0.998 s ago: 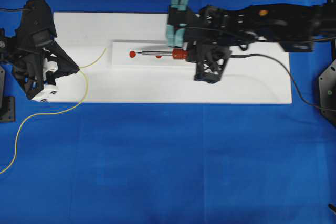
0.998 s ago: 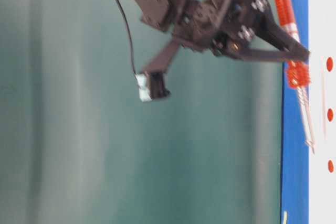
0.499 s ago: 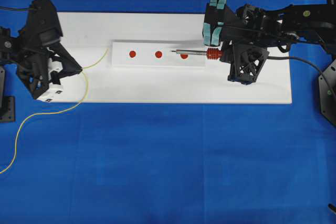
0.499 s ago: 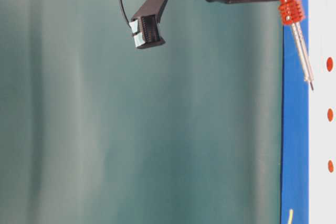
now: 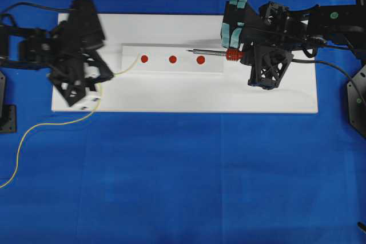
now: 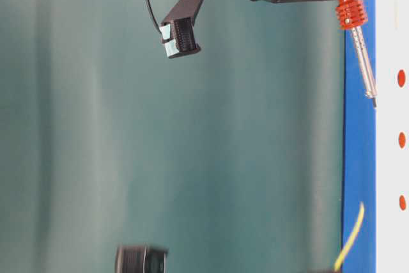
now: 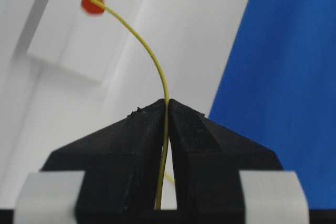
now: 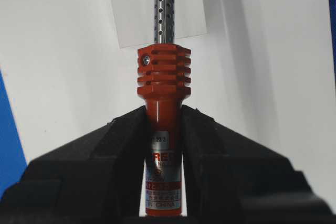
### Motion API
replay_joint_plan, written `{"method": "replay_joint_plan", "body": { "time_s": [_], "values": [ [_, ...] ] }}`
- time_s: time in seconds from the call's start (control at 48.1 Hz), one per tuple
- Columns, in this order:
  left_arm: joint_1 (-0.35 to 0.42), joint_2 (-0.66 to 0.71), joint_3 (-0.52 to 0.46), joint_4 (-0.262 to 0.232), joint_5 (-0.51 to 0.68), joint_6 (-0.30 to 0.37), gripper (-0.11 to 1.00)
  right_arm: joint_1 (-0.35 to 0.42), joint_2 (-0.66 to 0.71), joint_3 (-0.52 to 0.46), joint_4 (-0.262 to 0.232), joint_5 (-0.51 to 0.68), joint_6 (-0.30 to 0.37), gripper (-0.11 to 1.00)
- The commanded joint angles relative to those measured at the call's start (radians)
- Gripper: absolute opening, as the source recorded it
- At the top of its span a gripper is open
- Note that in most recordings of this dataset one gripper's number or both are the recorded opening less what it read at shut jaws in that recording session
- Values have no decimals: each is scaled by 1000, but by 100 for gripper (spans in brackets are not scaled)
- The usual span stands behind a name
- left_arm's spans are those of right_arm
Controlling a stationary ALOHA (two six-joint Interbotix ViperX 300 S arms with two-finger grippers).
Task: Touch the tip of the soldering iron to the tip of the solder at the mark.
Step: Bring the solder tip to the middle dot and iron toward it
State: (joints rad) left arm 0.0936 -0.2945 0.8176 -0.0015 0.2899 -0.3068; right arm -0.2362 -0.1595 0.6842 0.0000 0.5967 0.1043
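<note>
Overhead view: the left gripper pinched the solder, whose tip neared the leftmost red mark; the right gripper clamped the soldering iron, tip hovering by the rightmost red mark.

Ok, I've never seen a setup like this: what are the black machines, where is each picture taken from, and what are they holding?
They are two robot arms working at a blue table. One picture looks straight down, one from table level, and one from a camera on each wrist. On the white board sits a raised strip with three red dots. The left tool is shut on the solder, a thin yellow wire whose tip appears over a dot. The right tool is shut on the soldering iron, which points along the strip.
</note>
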Motion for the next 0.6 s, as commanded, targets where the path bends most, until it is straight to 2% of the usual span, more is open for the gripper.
{"method": "replay_joint_plan", "body": {
  "time_s": [0.0, 0.27, 0.582],
  "values": [
    [-6, 72, -74, 2, -8, 2, 3, 3, -25, -9, -2, -5, 2, 6],
    [-15, 242, -204, 3, -8, 6, 3, 3, -25, -2, -3, -11, 2, 6],
    [-5, 293, -227, 3, -8, 12, 3, 14, -20, 11, -2, -40, 2, 6]
  ]
}}
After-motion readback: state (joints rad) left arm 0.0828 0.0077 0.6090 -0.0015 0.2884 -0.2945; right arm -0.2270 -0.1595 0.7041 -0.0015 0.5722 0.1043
